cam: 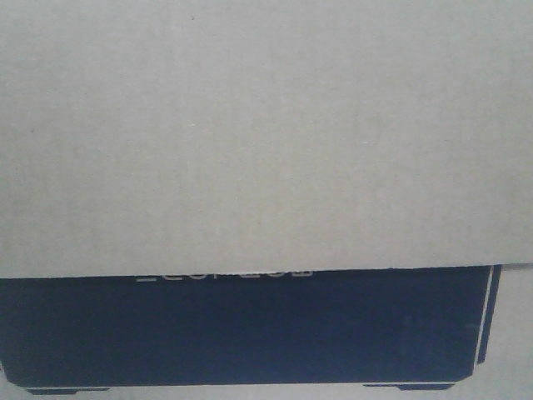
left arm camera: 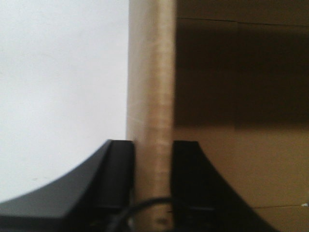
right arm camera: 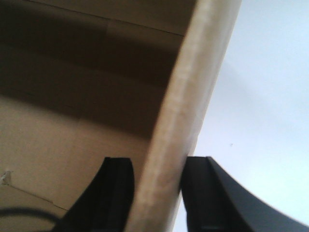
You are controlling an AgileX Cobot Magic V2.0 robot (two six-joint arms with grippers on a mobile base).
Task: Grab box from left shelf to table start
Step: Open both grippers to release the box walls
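The brown cardboard box (cam: 266,133) fills the whole front view, with its black printed rectangle (cam: 241,329) and pale lettering along the bottom. My left gripper (left arm camera: 153,145) is shut on the box's upright wall edge (left arm camera: 150,72), one black finger (left arm camera: 118,164) outside it and the other (left arm camera: 190,166) inside the box. My right gripper (right arm camera: 157,162) is shut on the opposite wall edge (right arm camera: 193,87) in the same way, one finger inside and one outside. The left shelf is out of view. I cannot tell whether the table shows.
A plain white surface (left arm camera: 58,87) lies beyond the box's outer side in the left wrist view, and a pale one (right arm camera: 260,96) in the right wrist view. The box blocks everything ahead in the front view.
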